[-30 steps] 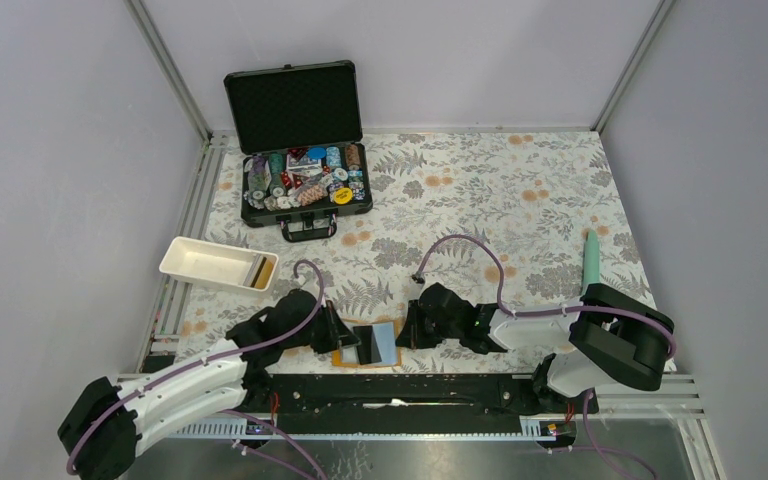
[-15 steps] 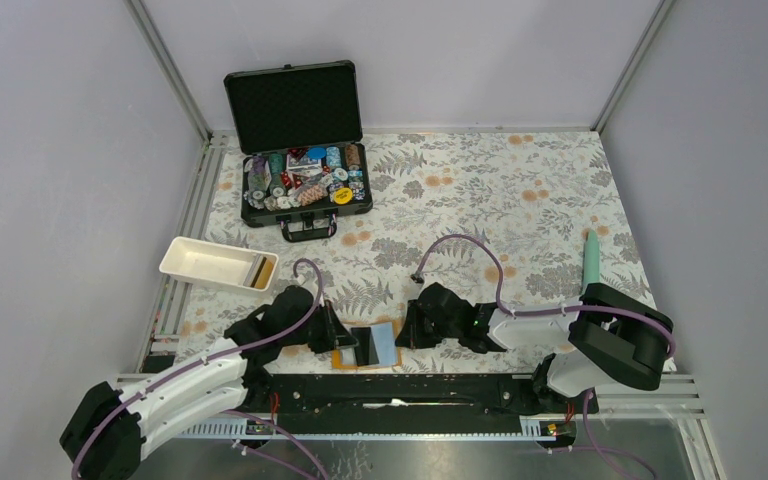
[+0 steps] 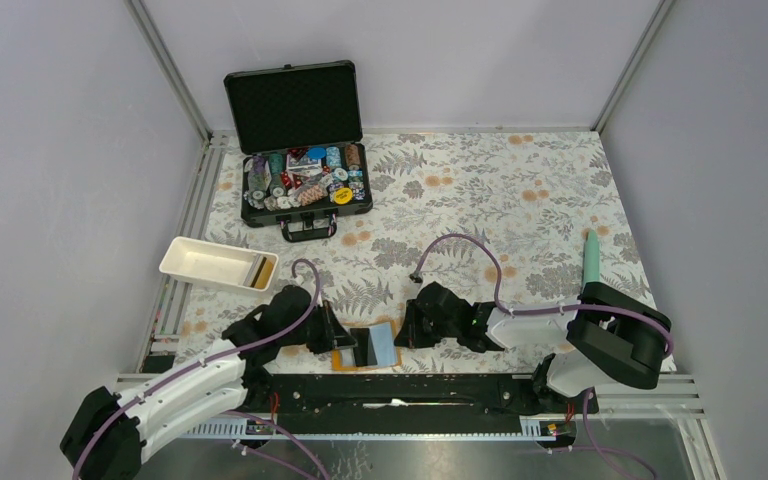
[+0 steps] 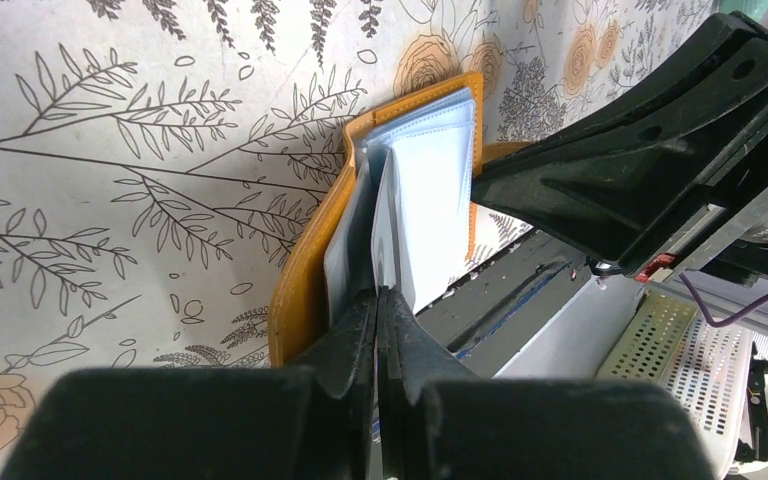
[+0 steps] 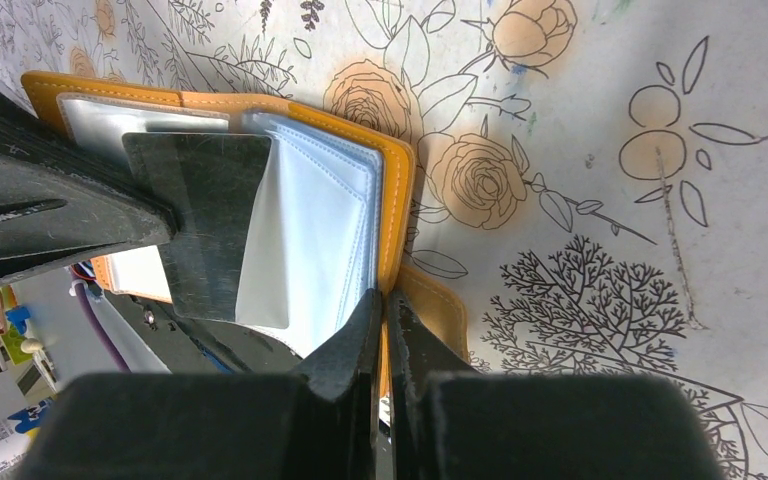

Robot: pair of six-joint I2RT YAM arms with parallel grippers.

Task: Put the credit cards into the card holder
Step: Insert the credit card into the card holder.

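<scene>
Top external view: an orange card holder [image 3: 385, 347] lies open at the lower centre of the frame, on the near edge of a floral-print counter [image 3: 480, 200], with a robot arm closing in from each side. The left end effector [image 4: 378, 295], seen from its own wrist camera, is pinched tight, its fingers pressed onto a thin edge that runs up between the holder's pale clear sleeves. The right wrist camera shows this to be a black credit card [image 5: 210, 205], gripped at its left end and lying across the sleeves in the middle of the open holder. Whether its far edge sits inside a sleeve cannot be told. The right end effector [image 5: 382, 298] is likewise fully closed, clamped on the holder's orange right-hand edge. At the upper left of the top view, an open black case [image 3: 295, 105] filled with poker chips stands well apart. A white tray [image 3: 185, 255] sits at the left, and a teal stick-like object [image 3: 591, 255] lies at the right.
</scene>
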